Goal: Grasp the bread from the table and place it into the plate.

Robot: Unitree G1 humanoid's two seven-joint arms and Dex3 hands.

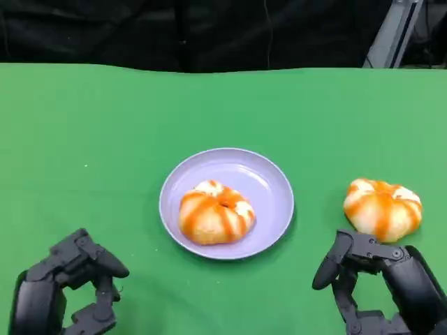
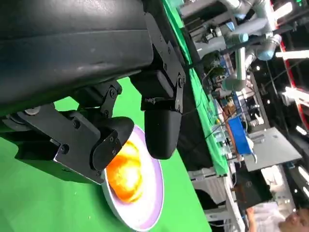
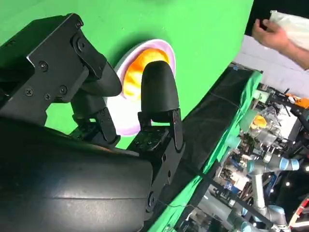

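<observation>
A green table point(image 1: 91, 132) carries a lilac plate point(image 1: 269, 185) near its middle, a little toward the near edge. One bread roll point(image 1: 215, 211), round and streaked with orange glaze, already lies in the plate, on the side nearer the robot's left. A second bread roll point(image 1: 383, 207) of the same look sits on the bare cloth toward the right edge of the table, well apart from the plate.

The left hand point(image 1: 70, 289) hovers above the table at the near left corner, its fingers point(image 1: 105, 262) apart and curved, holding nothing. In the left wrist view the same hand point(image 2: 120, 121) shows dark fingers point(image 2: 161, 130) with a gap between them, and the plate point(image 2: 154, 203) with its roll point(image 2: 126, 171) lies beyond.

The right hand point(image 1: 380, 286) sits at the near right corner, just on the near side of the second roll, close to it but not touching it. Its fingers point(image 1: 332, 265) are nearly closed and empty. The right wrist view shows this hand point(image 3: 111, 96) with fingers point(image 3: 157, 89) nearly closed, and the plate point(image 3: 120, 113) and the roll point(image 3: 135, 72) past them.

Behind the far edge hangs a black backdrop point(image 1: 209, 31). In the right wrist view a person's hand point(image 3: 270, 34) shows beyond the table.
</observation>
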